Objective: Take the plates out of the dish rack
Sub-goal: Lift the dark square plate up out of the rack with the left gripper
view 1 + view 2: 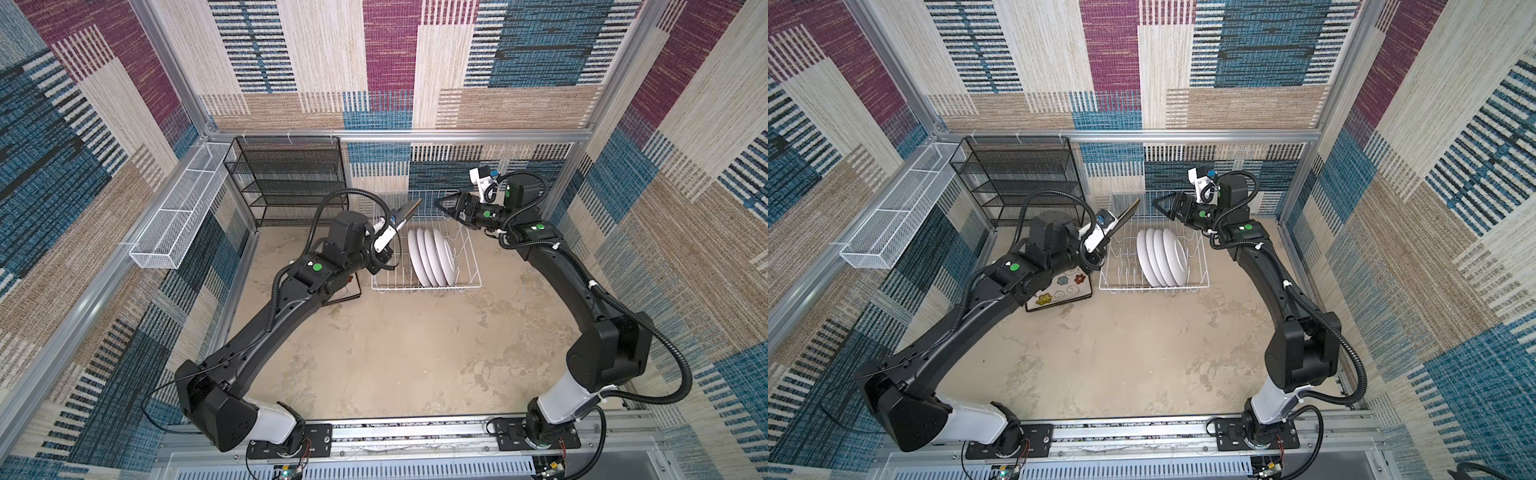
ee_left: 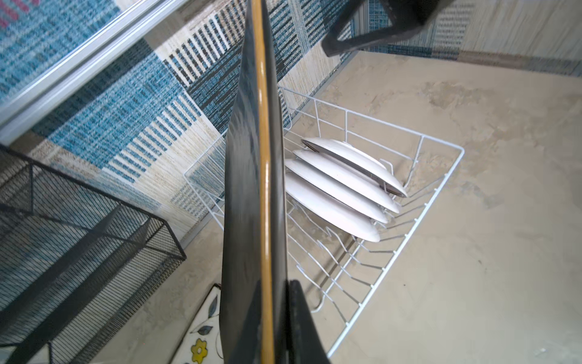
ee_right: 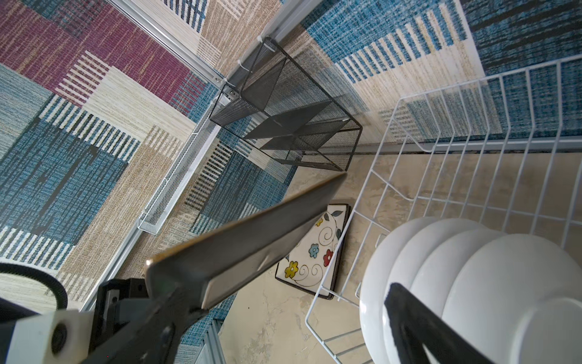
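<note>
Holds square plate (image 1: 409, 210) clamped in left gripper (image 1: 399, 222) above rack (image 1: 428, 286); spreads right gripper (image 1: 442, 206) wide, empty, over rack's far end, with four round plates (image 1: 430, 257) racked.

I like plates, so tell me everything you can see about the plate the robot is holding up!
The held plate looks square, flat and thin, with a shiny black back and a brownish-yellow edge. Its dark face is seen at a slant here. The left gripper pinches one side, shut on it, so the plate sticks up tilted in the air over the left end of the rack. Nothing else seems to touch it.
</note>
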Action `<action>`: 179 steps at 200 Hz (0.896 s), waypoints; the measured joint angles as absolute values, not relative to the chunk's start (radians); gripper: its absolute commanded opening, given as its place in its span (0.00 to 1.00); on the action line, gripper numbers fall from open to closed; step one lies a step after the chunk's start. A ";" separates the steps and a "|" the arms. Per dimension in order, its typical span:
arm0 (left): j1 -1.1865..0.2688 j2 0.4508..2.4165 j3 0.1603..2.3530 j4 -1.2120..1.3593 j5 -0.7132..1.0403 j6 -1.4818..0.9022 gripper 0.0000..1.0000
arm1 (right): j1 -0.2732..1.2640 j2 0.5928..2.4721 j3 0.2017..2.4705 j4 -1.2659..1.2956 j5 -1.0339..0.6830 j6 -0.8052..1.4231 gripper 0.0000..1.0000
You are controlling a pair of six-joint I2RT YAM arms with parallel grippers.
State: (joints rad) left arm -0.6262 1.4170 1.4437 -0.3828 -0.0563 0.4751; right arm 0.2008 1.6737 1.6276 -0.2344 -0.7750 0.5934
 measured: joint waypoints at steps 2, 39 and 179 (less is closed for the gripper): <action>-0.629 1.417 1.440 -0.379 -0.060 0.484 0.00 | 0.201 1.678 1.634 -0.237 -0.776 0.593 0.97; -0.709 1.416 1.346 -0.254 -0.179 0.683 0.00 | 0.201 1.753 1.725 -0.311 -0.827 0.582 0.92; -0.843 1.448 1.134 0.132 -0.392 1.160 0.00 | 0.196 1.848 1.724 -0.528 -0.933 0.492 0.54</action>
State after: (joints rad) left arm -0.8433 1.4475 1.1336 0.1318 -0.3923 1.1599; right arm 0.1963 1.8477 1.7245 -0.5278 -0.9325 0.4919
